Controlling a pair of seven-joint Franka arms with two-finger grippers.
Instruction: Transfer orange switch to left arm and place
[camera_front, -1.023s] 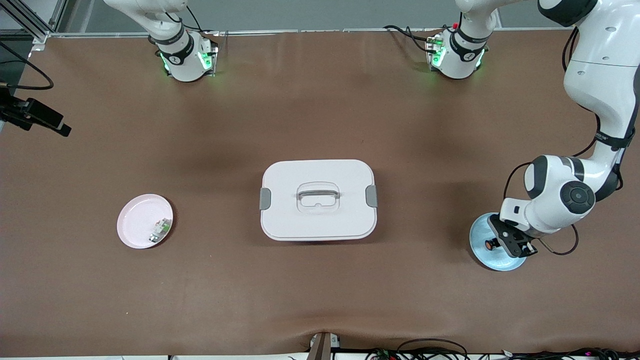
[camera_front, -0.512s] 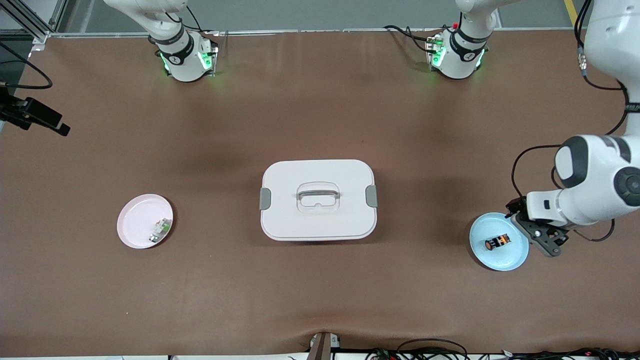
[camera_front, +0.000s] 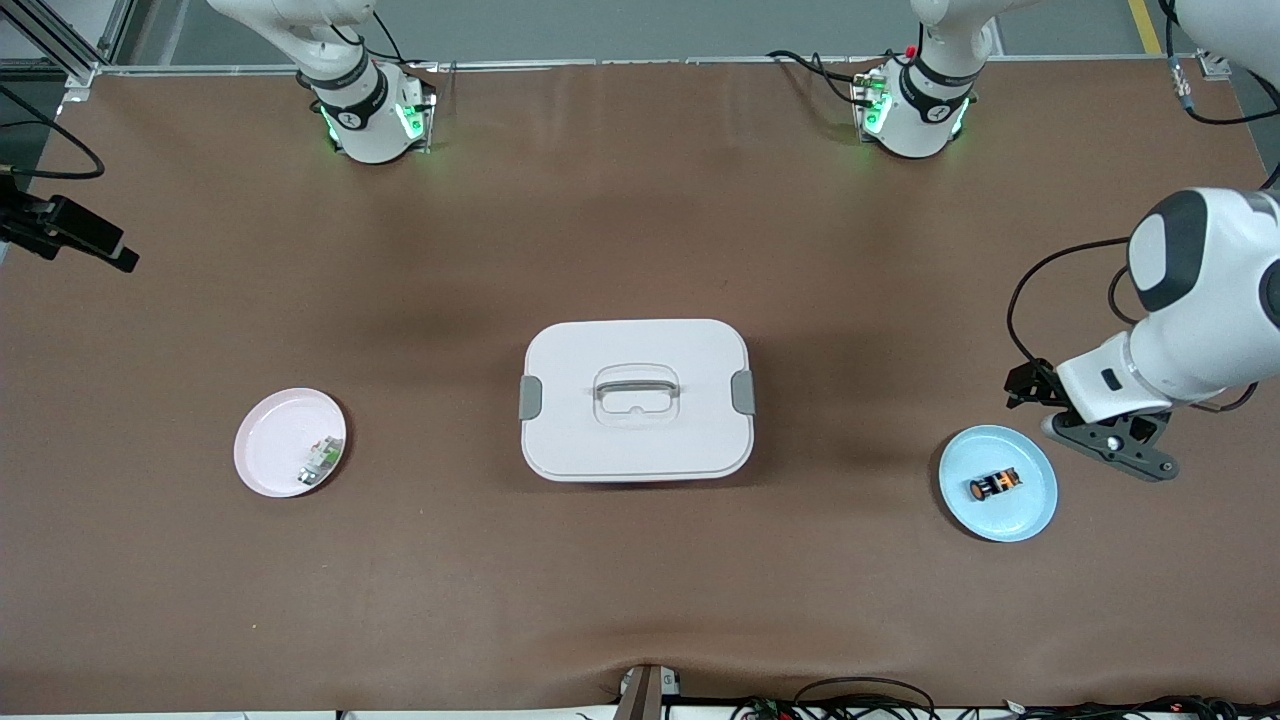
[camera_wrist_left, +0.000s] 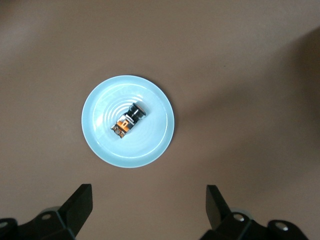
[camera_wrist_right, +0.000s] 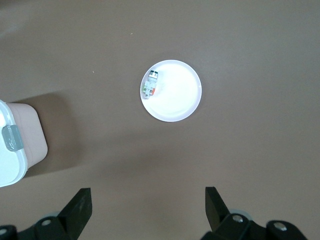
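1. Lying on its side in the middle of the light blue plate at the left arm's end of the table, the orange switch is free of any grip; a second ago the left gripper was down on it over that same plate.
2. The left gripper has since lifted clear and now hangs in the air over the bare brown table just beside the plate, at the side toward the robots' bases. Half a second ago it sat closer in, at the plate's rim.
3. Its fingers stand wide apart with nothing between them, and the left wrist view looks straight down on the plate and switch.
4. The switch itself has not shifted over the last half second: black barrel, orange end, same slant on the plate.
5. The white box with its grey side clasps sits shut in the middle of the table, where it was before.
6. Toward the right arm's end, the pink plate holds the small white-and-green component near its rim, unchanged.
7. The right gripper waits high over the table, fingers spread and empty; the front view shows it at the left edge, its wrist view looking down on the pink plate and a corner of the box.
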